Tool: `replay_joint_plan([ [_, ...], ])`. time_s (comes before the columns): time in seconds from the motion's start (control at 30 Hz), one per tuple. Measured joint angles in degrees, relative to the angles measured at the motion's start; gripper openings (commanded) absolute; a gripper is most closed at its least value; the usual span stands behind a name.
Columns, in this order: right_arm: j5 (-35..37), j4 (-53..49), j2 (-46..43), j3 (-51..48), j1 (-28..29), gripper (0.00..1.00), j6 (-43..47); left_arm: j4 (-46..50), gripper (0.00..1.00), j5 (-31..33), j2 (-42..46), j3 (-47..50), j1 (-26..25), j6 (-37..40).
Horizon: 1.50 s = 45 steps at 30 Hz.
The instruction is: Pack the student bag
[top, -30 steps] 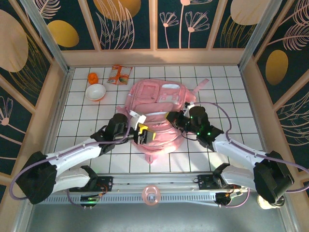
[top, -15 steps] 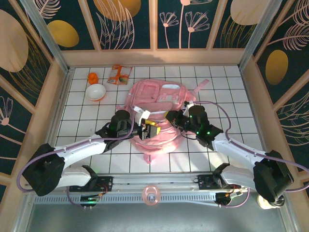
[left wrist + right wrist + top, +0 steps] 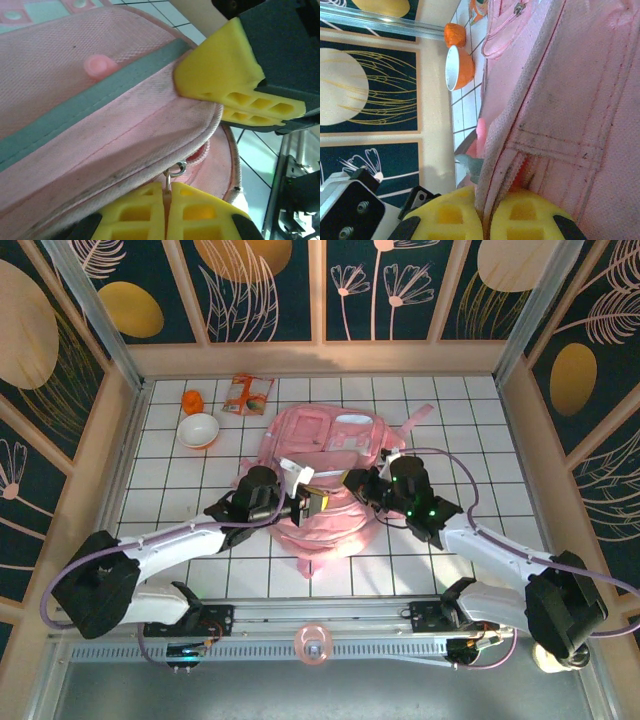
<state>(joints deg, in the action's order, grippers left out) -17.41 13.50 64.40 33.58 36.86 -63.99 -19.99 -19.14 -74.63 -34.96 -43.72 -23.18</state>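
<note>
Slid rightward and closed since a second ago: left gripper [image 3: 312, 503] fingers pressed together on zip pull [image 3: 172, 172] of student bag [image 3: 335, 435], lying mid-table (probably to draw it open); right gripper [image 3: 351, 479] pinching bag fabric, seemingly bracing.

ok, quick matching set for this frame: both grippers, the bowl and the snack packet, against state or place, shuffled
1 left gripper
2 right gripper
3 bowl
4 snack packet

A upright, white inside
B shut on the zipper pull
C shut on the backpack edge
D lying flat, beyond the bowl

Pairs: 1-B, 2-C, 3-A, 4-D
</note>
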Motion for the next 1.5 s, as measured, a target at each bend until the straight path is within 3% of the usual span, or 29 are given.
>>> replay_joint_plan([
  [0.3, -9.31, -11.06, -7.56, 0.04, -12.37, 0.00, 5.64, 6.91, 0.00, 10.05, 11.47, 5.03, 2.84, 0.94],
  [0.33, -9.97, -11.98, -7.85, 0.04, -13.18, 0.07, 6.32, 7.21, 0.00, 10.67, 12.04, 5.53, 3.30, 1.14],
  [0.4, -11.21, -14.21, -8.02, 0.15, -14.53, 0.31, 8.31, 7.91, 0.00, 10.86, 12.55, 6.16, 4.35, 2.47],
  [0.47, -10.93, -17.46, -8.04, 1.36, -14.80, 0.44, 11.96, 8.04, 0.00, 10.10, 12.55, 6.16, 4.48, 3.72],
  [0.53, -8.26, -21.66, -8.66, 4.09, -14.64, 0.50, 17.46, 7.91, 0.00, 8.79, 12.55, 6.14, 4.61, 4.85],
  [0.67, 1.77, -25.59, -12.92, 7.87, -10.78, 0.58, 31.41, 7.78, 0.00, 5.53, 11.52, 5.05, 5.07, 6.80],
  [0.83, 11.67, -25.73, -13.18, 10.32, 0.66, 0.62, 51.01, 7.80, 0.00, 2.56, 11.04, 3.43, 5.16, 8.07],
  [1.17, 12.74, -21.84, 4.22, 13.64, 9.25, 0.69, 77.68, 8.24, 0.00, 0.92, 11.39, 3.34, 5.16, 8.61],
  [1.23, 11.80, -20.81, 5.73, 13.64, 9.49, 0.66, 80.81, 8.26, 0.00, 0.72, 11.47, 3.32, 5.16, 8.61],
  [1.33, 11.52, -19.19, 6.78, 13.68, 9.49, 0.44, 84.39, 8.26, 0.00, 0.46, 11.47, 3.32, 5.16, 8.61],
  [1.37, 11.50, -18.86, 6.93, 13.73, 9.49, 0.32, 84.98, 8.26, 0.00, 0.48, 11.47, 3.32, 5.16, 8.61],
  [1.4, 11.34, -18.53, 7.02, 13.77, 9.51, 0.12, 86.12, 8.35, 0.00, 0.79, 11.47, 3.28, 5.16, 8.66],
  [1.43, 11.30, -18.40, 7.02, 13.79, 9.55, 0.00, 86.93, 8.46, 0.00, 1.31, 11.47, 3.17, 5.16, 8.85],
  [1.5, 11.28, -18.38, 7.02, 13.79, 9.64, 0.00, 88.35, 8.70, 0.00, 2.08, 11.47, 2.91, 5.18, 9.25],
])
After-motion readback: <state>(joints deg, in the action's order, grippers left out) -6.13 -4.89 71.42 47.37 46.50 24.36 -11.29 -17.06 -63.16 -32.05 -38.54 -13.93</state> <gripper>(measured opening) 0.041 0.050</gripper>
